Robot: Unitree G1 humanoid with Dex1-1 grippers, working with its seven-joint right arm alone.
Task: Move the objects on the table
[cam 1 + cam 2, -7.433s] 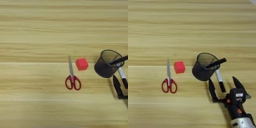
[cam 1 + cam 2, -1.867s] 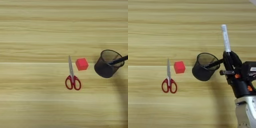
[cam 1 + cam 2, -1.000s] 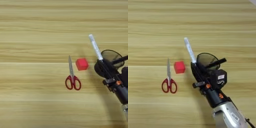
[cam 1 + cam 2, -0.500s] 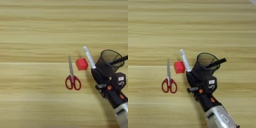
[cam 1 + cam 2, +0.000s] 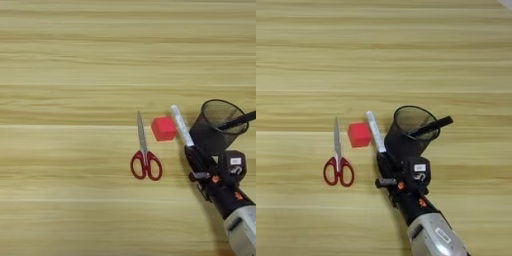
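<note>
My right gripper (image 5: 387,167) comes in from the bottom right and is shut on the white marker (image 5: 375,131), whose black cap end sits between the black fingers. The marker's white barrel (image 5: 180,125) points up and left, into the gap between the red cube (image 5: 163,128) and the mesh cup. I cannot tell whether it touches the table (image 5: 75,60). Left of the cube, the red-handled scissors (image 5: 145,155) lie flat with blades pointing away and handles toward me. The cube (image 5: 359,134) and scissors (image 5: 338,160) lie free.
A black mesh cup (image 5: 411,132) stands just right of the marker, with a dark pen (image 5: 431,126) leaning out of it to the right. My silver forearm (image 5: 433,235) crosses the lower right. Bare wood stretches over the far and left parts.
The marker, once lying right of the cup, is now in my gripper. Over the last second the gripper moved it slightly toward me, between the cube and the cup.
</note>
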